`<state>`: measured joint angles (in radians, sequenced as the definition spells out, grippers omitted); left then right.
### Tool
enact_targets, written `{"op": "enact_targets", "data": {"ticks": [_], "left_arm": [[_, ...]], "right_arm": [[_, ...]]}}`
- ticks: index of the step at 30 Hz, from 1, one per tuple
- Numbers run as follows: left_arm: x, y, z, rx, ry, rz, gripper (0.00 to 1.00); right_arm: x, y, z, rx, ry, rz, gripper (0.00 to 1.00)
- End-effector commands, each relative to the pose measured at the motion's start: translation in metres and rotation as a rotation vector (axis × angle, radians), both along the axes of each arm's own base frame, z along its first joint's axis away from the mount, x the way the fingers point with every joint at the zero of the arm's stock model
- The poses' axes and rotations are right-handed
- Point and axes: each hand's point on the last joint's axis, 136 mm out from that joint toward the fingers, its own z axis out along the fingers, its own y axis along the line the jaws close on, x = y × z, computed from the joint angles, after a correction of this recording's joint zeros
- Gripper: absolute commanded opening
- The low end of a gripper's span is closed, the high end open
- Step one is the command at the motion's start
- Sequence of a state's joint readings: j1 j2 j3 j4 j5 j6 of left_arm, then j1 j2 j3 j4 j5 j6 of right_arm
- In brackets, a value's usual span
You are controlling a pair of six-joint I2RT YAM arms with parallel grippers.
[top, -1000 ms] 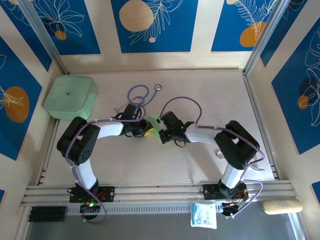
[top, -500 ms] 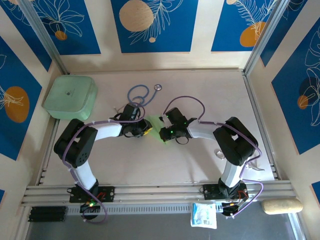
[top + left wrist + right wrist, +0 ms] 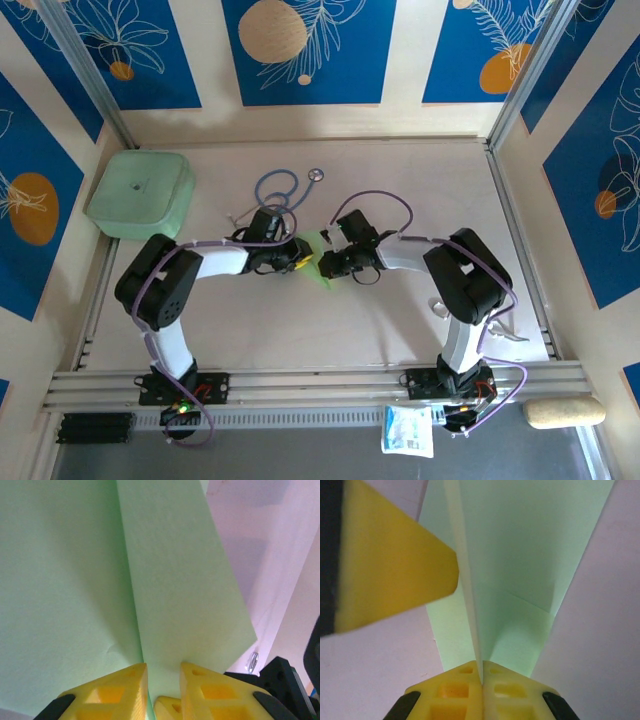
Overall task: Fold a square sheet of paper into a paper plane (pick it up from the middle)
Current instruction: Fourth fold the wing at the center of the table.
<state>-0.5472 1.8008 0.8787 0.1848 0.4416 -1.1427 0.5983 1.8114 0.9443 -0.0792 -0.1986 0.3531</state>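
Note:
The pale green sheet of paper (image 3: 316, 244) hangs between both grippers above the table's middle, folded along a centre crease. My right gripper (image 3: 327, 263) is shut on it: in the right wrist view the upright crease of the paper (image 3: 520, 555) is pinched between the tips of the right gripper (image 3: 481, 678). My left gripper (image 3: 296, 262) meets it from the left. In the left wrist view the paper (image 3: 180, 580) runs down into the gap of the left gripper (image 3: 163, 672), whose jaws stand slightly apart. One of its fingers (image 3: 395, 565) lies beside the crease.
A thick mint-green box (image 3: 140, 192) sits at the back left. A blue stethoscope (image 3: 278, 186) lies just behind the grippers. The table (image 3: 430, 190) has raised rails along both sides. A metal rail (image 3: 320, 384) holds both arm bases.
The right wrist has turned. The paper now shows narrower from above. The left arm has barely shifted.

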Motion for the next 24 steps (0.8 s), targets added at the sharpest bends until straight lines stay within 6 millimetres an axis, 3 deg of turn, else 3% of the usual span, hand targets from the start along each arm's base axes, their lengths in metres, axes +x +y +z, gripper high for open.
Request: {"op": "enact_targets", "data": {"ticks": [1, 24], "left_arm": [[0.001, -0.014, 0.005, -0.039, -0.032, -0.053, 0.22], [0.008, -0.031, 0.007, -0.096, -0.041, -0.094, 0.11]], "right_arm": [[-0.006, 0.004, 0.000, 0.047, 0.080, 0.018, 0.07], [-0.015, -0.003, -0.012, 0.151, 0.261, -0.006, 0.08]]}}
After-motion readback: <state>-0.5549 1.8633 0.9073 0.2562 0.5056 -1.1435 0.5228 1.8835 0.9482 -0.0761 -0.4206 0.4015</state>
